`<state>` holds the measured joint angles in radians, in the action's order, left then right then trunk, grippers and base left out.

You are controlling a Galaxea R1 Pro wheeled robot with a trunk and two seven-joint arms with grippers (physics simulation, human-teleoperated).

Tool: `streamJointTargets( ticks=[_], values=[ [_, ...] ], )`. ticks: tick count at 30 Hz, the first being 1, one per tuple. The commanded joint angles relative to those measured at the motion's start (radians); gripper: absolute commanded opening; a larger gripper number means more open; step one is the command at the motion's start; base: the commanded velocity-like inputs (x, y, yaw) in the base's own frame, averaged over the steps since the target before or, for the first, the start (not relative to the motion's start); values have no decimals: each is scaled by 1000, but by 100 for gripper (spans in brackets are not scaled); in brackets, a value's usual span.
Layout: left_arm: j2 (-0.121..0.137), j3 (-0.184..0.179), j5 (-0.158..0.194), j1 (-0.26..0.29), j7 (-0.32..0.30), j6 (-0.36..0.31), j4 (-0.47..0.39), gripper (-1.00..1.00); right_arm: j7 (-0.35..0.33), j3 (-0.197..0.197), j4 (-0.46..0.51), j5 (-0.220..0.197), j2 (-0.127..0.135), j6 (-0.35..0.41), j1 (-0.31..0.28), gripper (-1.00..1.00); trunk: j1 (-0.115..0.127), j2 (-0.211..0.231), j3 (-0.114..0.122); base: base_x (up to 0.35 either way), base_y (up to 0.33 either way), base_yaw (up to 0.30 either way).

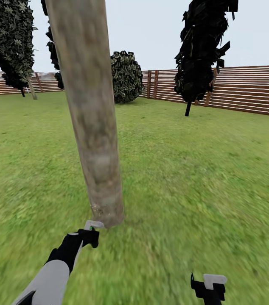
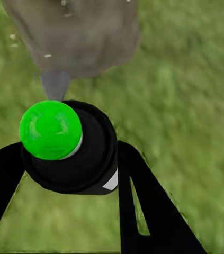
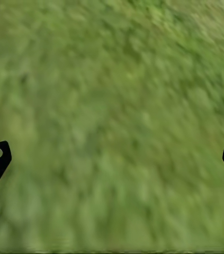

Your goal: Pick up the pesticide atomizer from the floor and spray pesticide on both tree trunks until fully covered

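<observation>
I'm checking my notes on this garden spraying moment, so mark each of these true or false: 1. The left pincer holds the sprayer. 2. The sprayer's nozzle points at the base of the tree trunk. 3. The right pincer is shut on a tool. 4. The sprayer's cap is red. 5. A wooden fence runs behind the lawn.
1. True: the left pincer is shut on the sprayer, one finger on each side of it.
2. True: its grey nozzle aims at the foot of the tree trunk.
3. False: the right pincer is open, with nothing but grass between its fingers.
4. False: the cap is bright green.
5. True: a brown slatted fence stands behind the lawn.
</observation>
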<state>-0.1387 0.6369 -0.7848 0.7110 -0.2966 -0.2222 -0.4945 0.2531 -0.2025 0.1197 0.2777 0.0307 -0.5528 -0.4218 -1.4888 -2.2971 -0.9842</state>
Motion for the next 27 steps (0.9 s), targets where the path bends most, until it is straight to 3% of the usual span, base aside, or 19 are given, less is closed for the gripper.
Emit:
streamJointTargets(
  ticks=[1,4,6,10,14,15,18,23,25,27],
  values=[
    [3,-1,2,-4,-1,-1,-16,-100,0,0,0,0,0,-1,0,100,0,0,0,-281,0,0],
    [3,-9,-4,-8,-2,-3,-76,-100,0,-1,0,0,4,-1,0,100,0,0,0,-146,0,0],
    [-6,-42,-3,0,-4,-11,-88,-100,0,0,0,1,1,-1,0,100,0,0,0,-24,0,0],
    [-16,-72,3,35,-14,-97,-93,-100,0,0,0,0,0,-1,0,100,0,0,0,-6,0,-121],
    [0,-75,4,68,-20,-119,-100,-100,0,0,0,0,0,-1,0,100,0,0,0,0,0,-252],
    [17,-76,4,69,-21,-122,-119,-100,0,0,0,0,0,-1,0,100,0,0,0,-10,0,-56],
    [20,-77,3,62,-21,-122,-127,-100,0,0,0,0,0,-1,0,100,0,0,0,-183,0,-20],
    [-15,-77,4,66,-21,-122,-127,-100,0,0,-1,0,0,0,0,100,0,0,0,-334,0,-2],
    [-2,-77,4,85,-21,-150,-143,-100,0,0,-2,0,1,1,0,100,0,0,0,-74,0,0],
    [31,-72,5,96,-33,-196,-205,-100,0,0,-2,1,1,1,0,100,0,0,0,-10,0,0]
  ],
)
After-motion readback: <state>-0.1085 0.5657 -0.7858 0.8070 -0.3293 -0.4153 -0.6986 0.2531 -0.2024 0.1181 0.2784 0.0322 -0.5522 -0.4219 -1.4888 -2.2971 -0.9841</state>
